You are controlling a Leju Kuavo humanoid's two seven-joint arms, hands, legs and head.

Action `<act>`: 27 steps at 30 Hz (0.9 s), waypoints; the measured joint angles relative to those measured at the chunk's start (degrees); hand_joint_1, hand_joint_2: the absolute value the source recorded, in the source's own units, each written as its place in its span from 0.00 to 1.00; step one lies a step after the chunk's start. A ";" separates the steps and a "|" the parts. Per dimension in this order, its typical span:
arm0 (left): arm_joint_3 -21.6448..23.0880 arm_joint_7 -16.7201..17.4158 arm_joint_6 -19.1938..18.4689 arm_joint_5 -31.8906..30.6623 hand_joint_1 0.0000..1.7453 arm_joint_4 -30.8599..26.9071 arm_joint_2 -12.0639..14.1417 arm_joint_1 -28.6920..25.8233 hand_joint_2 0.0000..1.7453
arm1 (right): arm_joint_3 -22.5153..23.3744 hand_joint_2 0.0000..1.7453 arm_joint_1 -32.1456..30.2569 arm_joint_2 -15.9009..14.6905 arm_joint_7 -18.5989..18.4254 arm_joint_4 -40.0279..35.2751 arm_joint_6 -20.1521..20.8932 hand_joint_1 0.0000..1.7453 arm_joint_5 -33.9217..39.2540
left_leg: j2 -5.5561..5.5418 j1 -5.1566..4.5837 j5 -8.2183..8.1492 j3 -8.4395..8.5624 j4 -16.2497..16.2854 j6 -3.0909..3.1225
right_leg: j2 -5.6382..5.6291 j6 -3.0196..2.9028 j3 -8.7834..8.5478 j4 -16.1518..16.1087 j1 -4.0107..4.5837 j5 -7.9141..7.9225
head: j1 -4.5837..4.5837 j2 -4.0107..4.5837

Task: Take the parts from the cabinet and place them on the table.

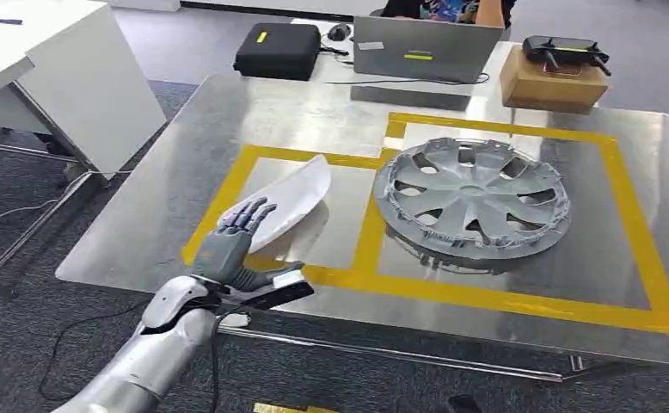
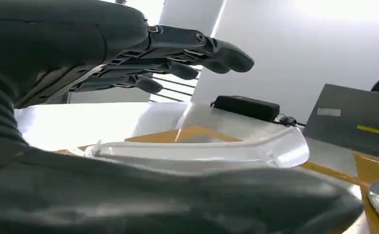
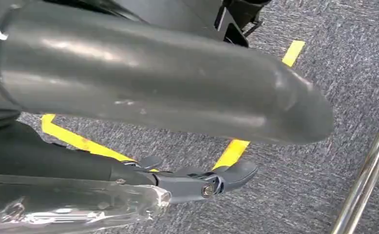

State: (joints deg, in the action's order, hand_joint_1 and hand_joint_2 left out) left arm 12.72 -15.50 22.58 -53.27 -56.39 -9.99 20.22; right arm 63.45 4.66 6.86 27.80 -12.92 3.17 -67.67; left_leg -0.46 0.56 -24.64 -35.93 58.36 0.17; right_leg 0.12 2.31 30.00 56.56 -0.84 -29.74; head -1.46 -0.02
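Both hands' fingers released: left hand above white part, right hand over floor.

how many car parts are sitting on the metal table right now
2. A white curved panel lies in the left taped square by the left hand; a grey wheel cover lies in the right one. None looks hidden.

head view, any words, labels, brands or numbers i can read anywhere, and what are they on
No text can be read in any view.
Laptop: a yellow sticker and a pale one on the lid, both too small and blurred to read.
Black case: a yellow label, too small to read.
Cardboard box: no print can be made out.
Wheel cover and white part: no markings show.
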 joint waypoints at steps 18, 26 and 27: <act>0.02 0.00 -0.09 0.04 0.00 -1.46 0.02 -0.44 0.00 | 0.00 0.00 0.01 0.00 0.00 0.00 0.00 0.00 0.00 | 0.00 0.00 0.00 0.00 0.00 0.00 | 0.00 0.00 0.00 0.01 0.00 0.00 | 0.00 0.00; 0.02 -0.30 0.15 0.66 0.00 -1.51 0.17 -0.69 0.00 | 0.00 0.00 0.04 0.00 -0.06 0.00 -0.06 0.00 0.11 | -0.05 -0.20 -0.17 -0.12 0.10 0.08 | 0.02 0.06 -0.17 -0.06 -0.04 0.03 | -0.02 0.00; -0.31 -2.35 1.52 3.30 0.00 -2.44 0.44 -3.02 0.00 | 0.02 0.00 0.03 0.02 -0.70 0.00 -0.57 0.00 0.84 | 0.01 -0.28 -0.30 -0.02 0.10 0.23 | -0.04 0.13 -0.21 -0.05 -0.12 0.01 | -0.07 0.00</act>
State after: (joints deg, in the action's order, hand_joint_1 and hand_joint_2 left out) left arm 12.41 -17.85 24.10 -49.97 -58.83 -9.55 17.20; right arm 63.47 4.70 6.89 27.10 -12.92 2.60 -66.83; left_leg -0.45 0.28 -24.94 -35.94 58.46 0.39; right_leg 0.08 2.44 29.79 56.51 -0.96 -29.73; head -1.53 -0.02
